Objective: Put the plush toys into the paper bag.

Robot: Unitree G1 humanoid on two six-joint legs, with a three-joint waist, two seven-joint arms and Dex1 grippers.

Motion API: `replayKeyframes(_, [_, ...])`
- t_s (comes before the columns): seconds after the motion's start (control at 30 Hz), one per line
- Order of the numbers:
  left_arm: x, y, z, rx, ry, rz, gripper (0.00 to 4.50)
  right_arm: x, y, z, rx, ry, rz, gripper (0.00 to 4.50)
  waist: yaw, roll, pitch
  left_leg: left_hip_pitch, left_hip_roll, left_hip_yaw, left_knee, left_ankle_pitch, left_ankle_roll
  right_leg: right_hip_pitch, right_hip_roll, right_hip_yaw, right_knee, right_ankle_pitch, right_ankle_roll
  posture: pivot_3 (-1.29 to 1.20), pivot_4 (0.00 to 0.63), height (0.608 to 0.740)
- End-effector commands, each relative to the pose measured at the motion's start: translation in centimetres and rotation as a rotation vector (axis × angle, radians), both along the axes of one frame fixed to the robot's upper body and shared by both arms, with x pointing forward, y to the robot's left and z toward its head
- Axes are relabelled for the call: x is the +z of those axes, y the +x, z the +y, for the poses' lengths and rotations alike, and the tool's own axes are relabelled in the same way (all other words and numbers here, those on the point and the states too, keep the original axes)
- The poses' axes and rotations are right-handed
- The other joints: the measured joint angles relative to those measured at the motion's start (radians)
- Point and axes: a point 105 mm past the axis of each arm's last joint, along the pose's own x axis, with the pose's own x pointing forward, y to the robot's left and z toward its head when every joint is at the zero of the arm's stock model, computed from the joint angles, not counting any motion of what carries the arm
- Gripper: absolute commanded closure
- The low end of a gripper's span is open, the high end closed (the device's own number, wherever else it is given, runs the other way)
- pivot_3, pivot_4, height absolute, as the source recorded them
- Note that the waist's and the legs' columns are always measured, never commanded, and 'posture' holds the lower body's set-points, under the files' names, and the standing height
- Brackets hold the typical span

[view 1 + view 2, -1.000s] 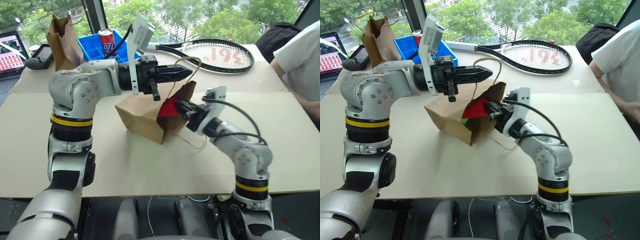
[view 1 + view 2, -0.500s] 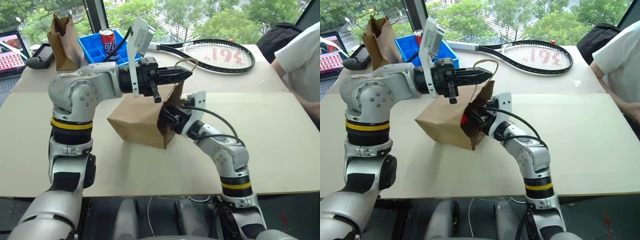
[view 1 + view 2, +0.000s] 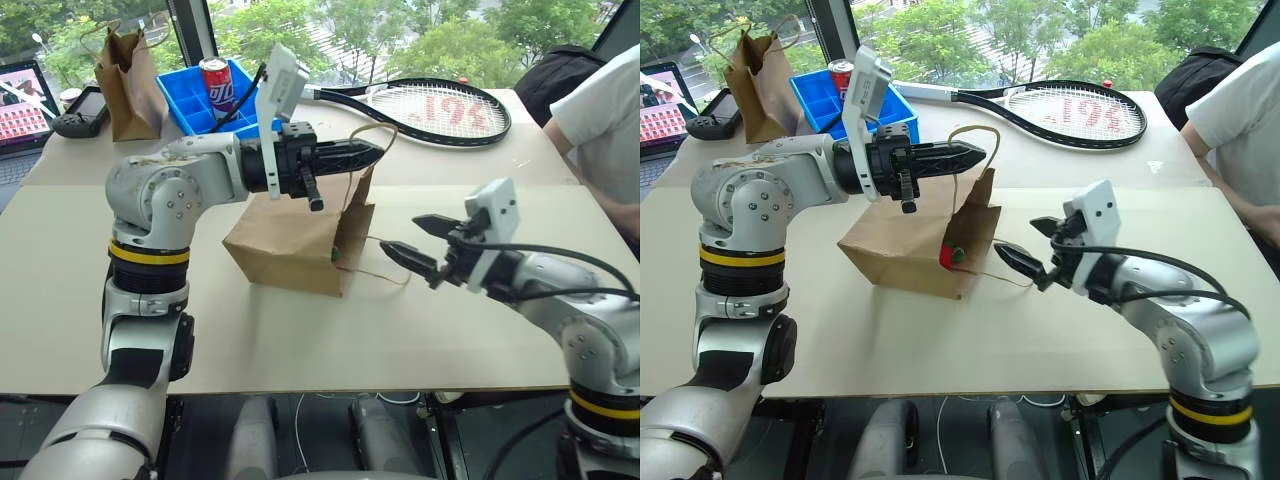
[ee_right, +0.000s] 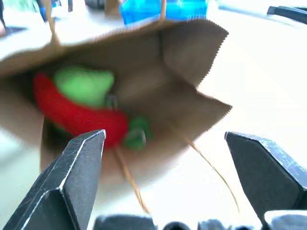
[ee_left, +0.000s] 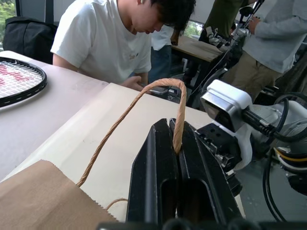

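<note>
The light-brown paper bag (image 3: 290, 245) lies on its side mid-table, mouth toward my right arm. My left gripper (image 3: 370, 152) is shut on its upper loop handle (image 5: 158, 88), holding the mouth up. Inside the bag lie both plush toys, the red chili (image 4: 76, 115) and the fuzzy green blob (image 4: 84, 84). A bit of the chili (image 3: 948, 256) shows at the mouth in the right eye view. My right gripper (image 3: 400, 234) hangs open and empty just outside the mouth, to the bag's right. The second handle (image 3: 385, 270) trails on the table.
A darker brown bag (image 3: 125, 85), a blue bin (image 3: 195, 100) with a soda can (image 3: 213, 80), a black handheld device (image 3: 80, 112) and a laptop (image 3: 20, 100) stand at the back left. A tennis racket (image 3: 430, 110) lies behind the bag. A person (image 3: 605, 110) sits at the right edge.
My right gripper carried the red chili into the bag, opened, let it go and drew back to the right out of the mouth. The left gripper kept hold of the handle.
</note>
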Motion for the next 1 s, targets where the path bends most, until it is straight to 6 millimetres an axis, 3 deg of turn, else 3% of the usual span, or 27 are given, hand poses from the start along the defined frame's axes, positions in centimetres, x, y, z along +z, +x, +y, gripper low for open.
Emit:
replayKeyframes(0.03, [1.0, -0.3, 0.0, -0.015, -0.023, -0.044, 4.50, 0.0, -1.6, 0.5, 0.088, -0.104, -0.029, 0.06, -0.003, 0.000, 0.000, 0.000, 0.000, 0.000, 0.000, 0.000, 0.000, 0.000, 0.000, 0.000, 0.000, -0.001, 0.002, 0.00, 0.150, 0.658])
replayKeyframes(0.1, [1.0, -0.3, 0.0, -0.016, -0.023, -0.044, 4.50, -1.2, -1.7, 0.8, 0.108, -0.169, -0.018, 0.06, -0.003, 0.000, 0.000, 0.001, 0.000, 0.000, 0.000, 0.000, 0.000, 0.000, 0.000, 0.000, 0.000, -0.001, 0.002, 0.00, 0.150, 0.658])
replayKeyframes(0.23, [1.1, -0.4, -0.1, -0.020, -0.022, -0.048, 4.50, -5.5, -0.5, 2.1, 0.121, -0.355, -0.033, 0.06, -0.004, 0.000, 0.000, 0.001, 0.000, -0.001, 0.000, 0.000, 0.000, 0.000, 0.000, 0.000, 0.000, -0.002, 0.004, 0.00, 0.150, 0.658])
replayKeyframes(0.4, [1.3, -0.4, 0.0, -0.017, -0.023, -0.052, 4.50, -7.6, 2.3, 3.1, 0.080, -0.472, -0.112, 0.06, -0.001, -0.001, 0.000, 0.001, -0.001, 0.000, 0.000, 0.000, 0.000, 0.000, 0.000, 0.001, 0.000, -0.003, 0.005, 0.00, 0.150, 0.658])
replayKeyframes(0.5, [1.4, -0.4, 0.0, -0.011, -0.020, -0.056, 4.50, -8.3, 3.5, 2.5, 0.049, -0.524, -0.139, 0.85, 0.001, -0.001, 0.000, 0.001, -0.001, 0.000, 0.000, 0.000, 0.000, 0.000, 0.000, 0.001, 0.000, -0.002, 0.004, 0.00, 0.150, 0.658])
replayKeyframes(0.67, [1.6, -0.2, 0.6, 0.015, -0.018, -0.065, 4.50, -7.7, 3.2, 1.4, 0.051, -0.507, -0.125, 2.47, 0.009, -0.001, 0.000, 0.001, -0.001, -0.001, 0.000, 0.000, 0.000, 0.001, 0.000, 0.000, 0.000, -0.002, 0.004, 0.00, 0.150, 0.658])
replayKeyframes(0.73, [1.7, 0.1, 1.0, 0.034, -0.016, -0.069, 4.50, -6.7, 3.7, 0.1, 0.003, -0.548, -0.148, 3.21, 0.011, -0.001, 0.000, 0.001, -0.001, -0.001, 0.001, 0.000, 0.000, 0.001, 0.000, 0.001, 0.000, -0.002, 0.004, 0.00, 0.150, 0.658])
replayKeyframes(0.87, [1.9, 1.3, 2.6, 0.109, 0.007, -0.090, 4.50, -1.0, 5.0, -0.5, -0.073, -0.477, -0.271, 4.43, 0.005, -0.001, 0.000, 0.001, -0.001, -0.001, 0.001, 0.000, 0.000, 0.001, 0.000, 0.001, 0.000, -0.002, 0.004, 0.00, 0.150, 0.658])
replayKeyframes(1.0, [2.5, 2.0, 3.6, 0.151, 0.014, -0.122, 4.50, 4.0, 4.9, 1.5, -0.014, -0.372, -0.395, 4.43, -0.002, -0.001, 0.001, 0.001, -0.001, -0.002, 0.000, 0.000, 0.000, 0.000, 0.000, 0.000, 0.001, -0.002, 0.002, 0.00, 0.150, 0.658])
